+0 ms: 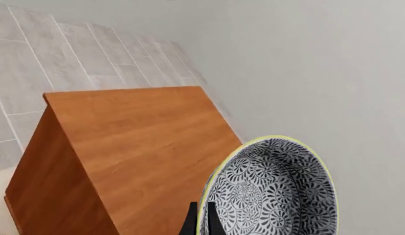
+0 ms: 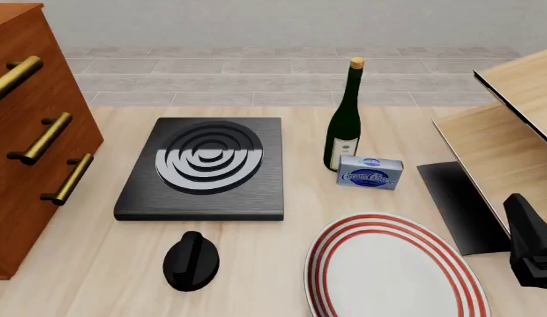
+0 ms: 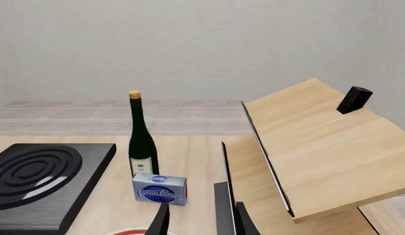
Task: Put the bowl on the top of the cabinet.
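The counter (image 2: pixel 283 264) runs past the front view on every side but the back. At its left edge the cabinet (image 2: pixel 27 132) is cut off to the left; the wrist view shows its bare top (image 1: pixel 144 142). The shelf unit (image 2: pixel 511 139) at the right edge is also cropped. The bowl (image 1: pixel 271 188), missing from the front view, is clamped by its rim in the left pincer (image 1: pixel 201 220), held above the cabinet's top, lower part cut off. The right pincer (image 3: pixel 199 218) stands apart, holding nothing.
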Controlling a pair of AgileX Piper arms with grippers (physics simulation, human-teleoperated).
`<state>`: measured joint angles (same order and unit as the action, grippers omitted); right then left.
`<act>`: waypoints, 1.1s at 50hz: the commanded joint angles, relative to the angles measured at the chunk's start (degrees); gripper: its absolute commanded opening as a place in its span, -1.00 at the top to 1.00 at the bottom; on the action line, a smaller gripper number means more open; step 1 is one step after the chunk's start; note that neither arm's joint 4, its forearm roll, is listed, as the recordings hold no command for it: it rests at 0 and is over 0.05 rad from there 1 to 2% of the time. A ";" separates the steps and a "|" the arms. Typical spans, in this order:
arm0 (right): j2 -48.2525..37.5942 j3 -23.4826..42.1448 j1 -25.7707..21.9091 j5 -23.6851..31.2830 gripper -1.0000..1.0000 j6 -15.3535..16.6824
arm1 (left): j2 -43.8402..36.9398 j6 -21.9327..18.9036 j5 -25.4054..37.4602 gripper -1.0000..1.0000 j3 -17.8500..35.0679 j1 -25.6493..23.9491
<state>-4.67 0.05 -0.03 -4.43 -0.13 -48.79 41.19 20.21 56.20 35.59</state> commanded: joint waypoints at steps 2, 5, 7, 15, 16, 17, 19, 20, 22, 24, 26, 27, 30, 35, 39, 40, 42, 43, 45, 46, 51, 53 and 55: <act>0.01 0.00 0.00 0.01 -1.00 -0.01 | -3.73 1.52 -1.58 1.00 1.69 2.75; -0.02 0.00 0.00 -0.01 -1.00 0.00 | -4.26 1.89 -1.90 1.00 1.88 3.43; -0.01 0.00 -0.01 -0.01 -1.00 -0.01 | -4.29 2.22 -1.84 1.00 2.05 3.38; -0.01 0.00 0.00 -0.01 -1.00 0.00 | -4.94 2.24 -1.71 1.00 3.46 3.26; -0.01 0.00 -0.01 -0.01 -1.00 -0.01 | -5.22 2.36 -1.57 1.00 3.63 3.18; -0.01 0.00 -0.01 -0.01 -1.00 -0.01 | -5.41 2.44 -1.58 1.00 3.77 3.18; 0.00 0.00 0.00 0.00 -1.00 0.01 | -5.69 2.57 -1.37 1.00 4.02 2.85; -0.01 0.00 -0.01 -0.01 -1.00 0.01 | -5.66 2.56 -1.39 1.00 4.16 2.84; -0.03 0.00 0.00 -0.02 -1.00 0.00 | -5.95 2.68 -1.23 1.00 4.44 2.56; -0.01 0.00 0.00 0.00 -1.00 0.01 | -6.25 2.72 -1.18 1.00 4.85 2.38; 0.00 0.00 0.00 0.00 -1.00 -0.02 | -6.51 2.97 -0.99 1.00 4.87 2.14; 0.00 0.00 0.01 0.00 -1.00 0.00 | -6.76 2.94 -1.04 1.00 5.11 2.18; -0.02 0.00 0.00 -0.01 -1.00 0.00 | -7.66 3.16 -0.96 1.00 5.73 2.22; 0.03 0.00 -0.01 0.02 -1.00 0.01 | -8.89 2.68 -0.90 1.00 6.21 2.91; 0.03 0.00 -0.01 0.02 -1.00 0.00 | -9.62 2.56 -0.75 1.00 6.57 3.35; 0.00 0.00 0.00 0.00 -1.00 -0.01 | -9.78 2.36 -0.68 1.00 6.72 3.47; -0.01 0.00 0.01 -0.01 -1.00 -0.01 | -10.39 1.88 -0.45 1.00 7.21 4.06; 0.01 0.00 0.00 0.00 -1.00 -0.01 | -10.50 1.92 -0.40 1.00 7.23 4.04; 0.02 0.00 -0.01 0.01 -1.00 0.00 | -10.85 1.53 -0.26 1.00 7.62 4.53; -0.01 0.00 0.00 0.00 -1.00 0.01 | -10.94 1.60 -0.30 1.00 7.58 4.49; 0.00 0.00 -0.01 0.00 -1.00 -0.01 | -11.53 1.15 0.16 1.00 8.06 4.86; 0.02 0.00 0.01 0.01 -1.00 0.00 | -11.71 1.08 0.30 1.00 8.22 4.99; 0.01 0.00 0.00 0.00 -1.00 0.00 | -11.87 0.64 0.51 1.00 8.45 5.05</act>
<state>-4.66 0.05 -0.03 -4.42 -0.13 -59.55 43.10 20.24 63.30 39.92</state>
